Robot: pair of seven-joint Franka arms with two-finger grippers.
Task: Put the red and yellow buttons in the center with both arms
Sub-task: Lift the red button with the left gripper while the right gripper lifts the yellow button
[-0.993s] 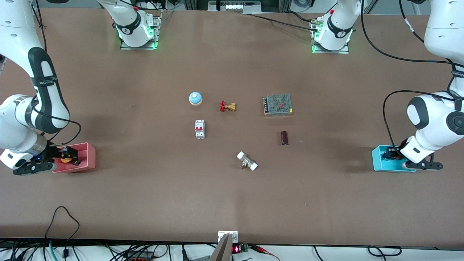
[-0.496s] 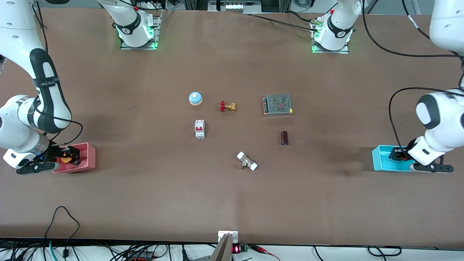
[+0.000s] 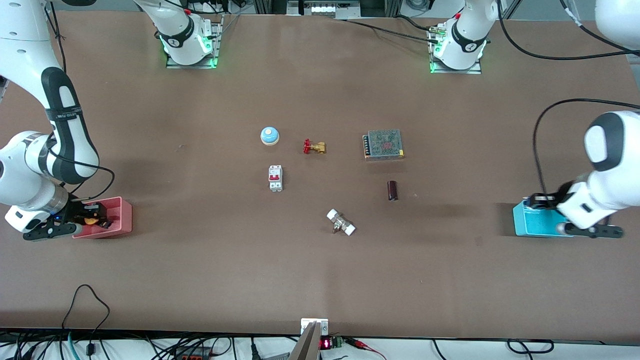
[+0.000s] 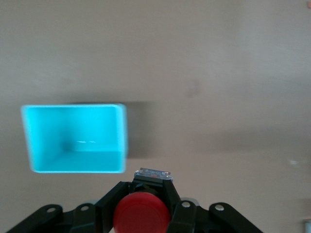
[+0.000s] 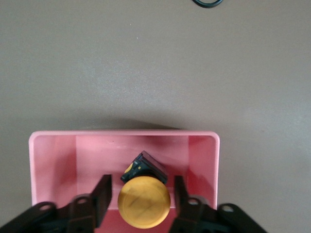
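Note:
The red button (image 4: 142, 212) is gripped between the fingers of my left gripper (image 4: 143, 204), which is shut on it. It is held above the table next to the empty blue bin (image 4: 73, 141). In the front view the left gripper (image 3: 541, 201) is over the blue bin (image 3: 535, 225) and the button is hidden. The yellow button (image 5: 144, 201) lies in the pink bin (image 5: 204, 155). My right gripper (image 5: 142, 196) is open, with one finger on each side of the button and small gaps showing. In the front view the right gripper (image 3: 92, 216) is down in the pink bin (image 3: 117, 220). The table's center (image 3: 330, 185) is bare brown surface.
Around the center lie a blue bell (image 3: 269, 135), a brass valve with a red handle (image 3: 314, 147), a white circuit breaker (image 3: 275, 178), a mesh power supply (image 3: 383, 144), a dark cylinder (image 3: 392, 190) and a white-ended fitting (image 3: 341, 222).
My left gripper has risen out of the blue bin with the red button. My right gripper has settled a little lower around the yellow button in the pink bin.

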